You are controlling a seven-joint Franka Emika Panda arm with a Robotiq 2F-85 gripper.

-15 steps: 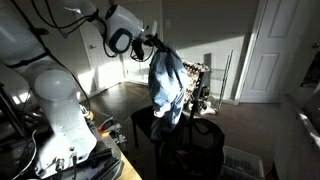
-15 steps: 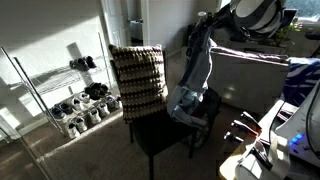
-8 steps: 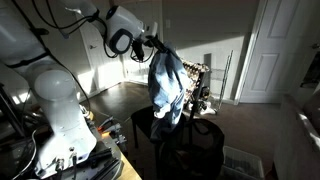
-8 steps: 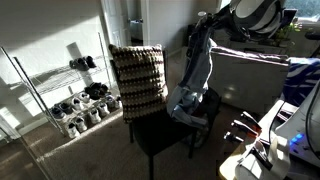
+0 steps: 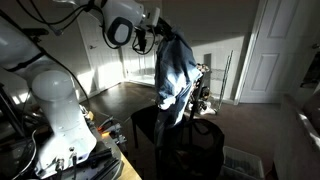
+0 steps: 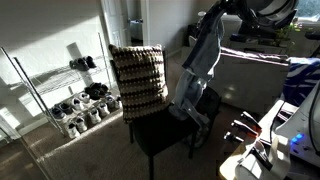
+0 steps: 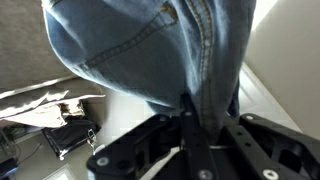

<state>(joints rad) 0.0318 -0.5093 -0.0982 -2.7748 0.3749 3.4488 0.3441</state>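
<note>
My gripper [image 5: 160, 33] is shut on a pair of blue jeans [image 5: 174, 75] and holds them up in the air; they hang down from the jaws above a black chair [image 5: 160, 128]. In an exterior view the gripper [image 6: 216, 16] sits high near the top edge, with the jeans [image 6: 200, 75] hanging down to the chair's black seat [image 6: 160, 130]. In the wrist view the denim [image 7: 140, 50] fills the upper frame and a fold is pinched between the black fingers [image 7: 200, 118].
The chair has a woven patterned backrest [image 6: 137, 80]. A wire shoe rack [image 6: 75, 95] with several shoes stands by the wall. A white door [image 5: 270, 50] is at the back. A white bed or sofa [image 6: 250, 70] lies behind the chair.
The gripper has risen with the jeans; the garment now hangs higher and stretched longer above the chair.
</note>
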